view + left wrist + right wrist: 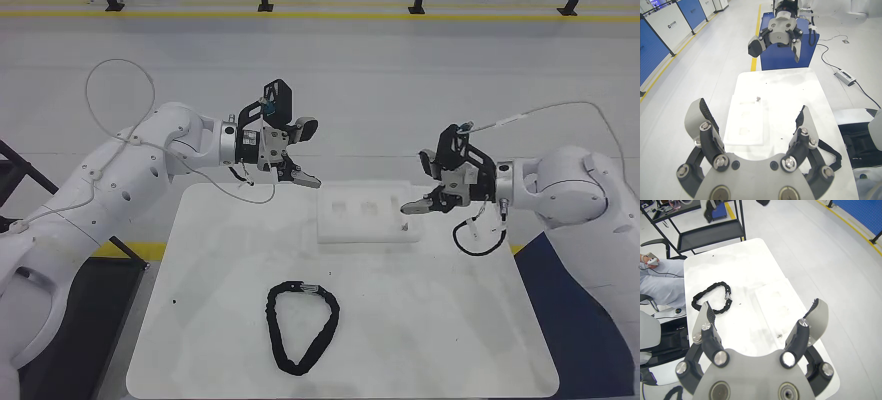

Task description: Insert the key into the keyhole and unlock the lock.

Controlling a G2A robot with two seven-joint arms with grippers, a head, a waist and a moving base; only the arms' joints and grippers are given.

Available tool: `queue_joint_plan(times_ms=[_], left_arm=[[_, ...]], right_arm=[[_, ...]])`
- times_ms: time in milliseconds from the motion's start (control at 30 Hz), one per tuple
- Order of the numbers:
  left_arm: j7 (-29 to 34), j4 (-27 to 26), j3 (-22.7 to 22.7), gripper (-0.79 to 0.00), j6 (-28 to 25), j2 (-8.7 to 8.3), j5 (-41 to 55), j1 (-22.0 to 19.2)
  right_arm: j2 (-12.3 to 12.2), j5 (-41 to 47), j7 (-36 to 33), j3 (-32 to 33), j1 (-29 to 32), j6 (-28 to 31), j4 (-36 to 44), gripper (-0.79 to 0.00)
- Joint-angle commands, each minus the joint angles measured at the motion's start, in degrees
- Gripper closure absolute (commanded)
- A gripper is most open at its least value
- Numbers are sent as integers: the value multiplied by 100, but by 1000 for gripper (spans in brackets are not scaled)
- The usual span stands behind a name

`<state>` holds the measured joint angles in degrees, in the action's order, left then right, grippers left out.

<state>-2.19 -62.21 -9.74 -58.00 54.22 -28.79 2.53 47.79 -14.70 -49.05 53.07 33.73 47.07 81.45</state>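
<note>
On the white table, a black sleeved chain lock lay near-centre, a small metal key sat on the far white foam tray, and the left gripper and right gripper hovered wide open, empty.

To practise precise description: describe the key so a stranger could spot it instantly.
Start at the white table, then find the white tray on it. The key sits at the tray's end nearer the right arm: a tiny metal piece, unlike the big black chain lock.
</note>
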Motion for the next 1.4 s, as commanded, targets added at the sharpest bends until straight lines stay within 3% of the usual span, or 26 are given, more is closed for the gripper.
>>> queue_joint_plan(times_ms=[0, 333, 600, 800, 1000, 1367], left_arm=[[0, 0, 0, -785, 0, 0, 1, 0], [0, 0, 0, -785, 0, 0, 1, 0], [0, 0, 0, -785, 0, 0, 1, 0], [0, 0, 0, -785, 0, 0, 1, 0], [0, 0, 0, -785, 0, 0, 1, 0], [0, 0, 0, -785, 0, 0, 1, 0]], right_arm=[[32, 13, -22, -113, 1, -69, -134, -785], [337, -526, 136, -804, -176, -916, -1022, -785], [732, -757, 55, -1367, -507, -2625, -1875, -785], [1122, -567, -19, -1758, -786, -3328, -2725, -785], [1502, -330, -93, -2049, -994, -3699, -3427, -785], [1502, -330, -93, -2049, -994, -3699, -3427, -785]])
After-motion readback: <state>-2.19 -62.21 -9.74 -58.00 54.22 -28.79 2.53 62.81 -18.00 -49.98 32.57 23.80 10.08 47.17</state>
